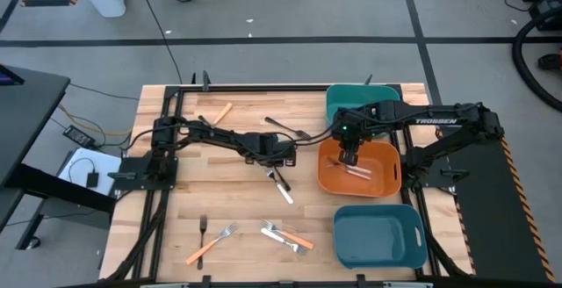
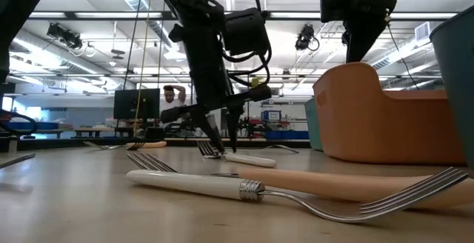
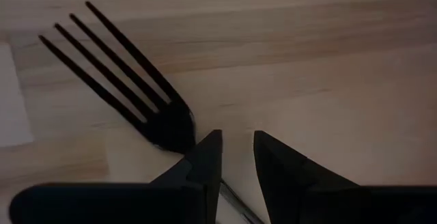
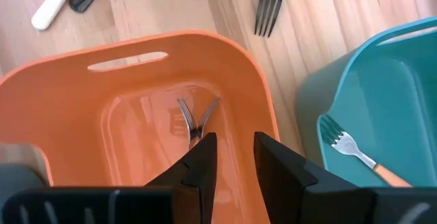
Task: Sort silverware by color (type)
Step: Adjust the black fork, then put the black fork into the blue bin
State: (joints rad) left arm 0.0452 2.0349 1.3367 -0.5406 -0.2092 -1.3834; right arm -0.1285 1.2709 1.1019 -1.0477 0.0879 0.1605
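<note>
My left gripper is open by a narrow gap and points down at mid-table. Its fingertips straddle the neck of an all-dark fork that lies flat on the wood, next to a white-handled fork. My right gripper hangs narrowly open and holding nothing over the orange bin. Two white-handled pieces of silverware lie on that bin's floor. An orange-handled fork lies in the far teal bin. My left gripper comes from above with one finger on each side of the dark fork's neck, just behind the tines. The fork lies flat on the table. Whether the fingers touch it, I cannot tell.
Loose forks lie near the table's near edge: an orange-handled one, a dark one, and a cluster with white and orange handles. Toward the far edge lie an orange-handled fork and a dark one. A second teal bin sits at the near right.
</note>
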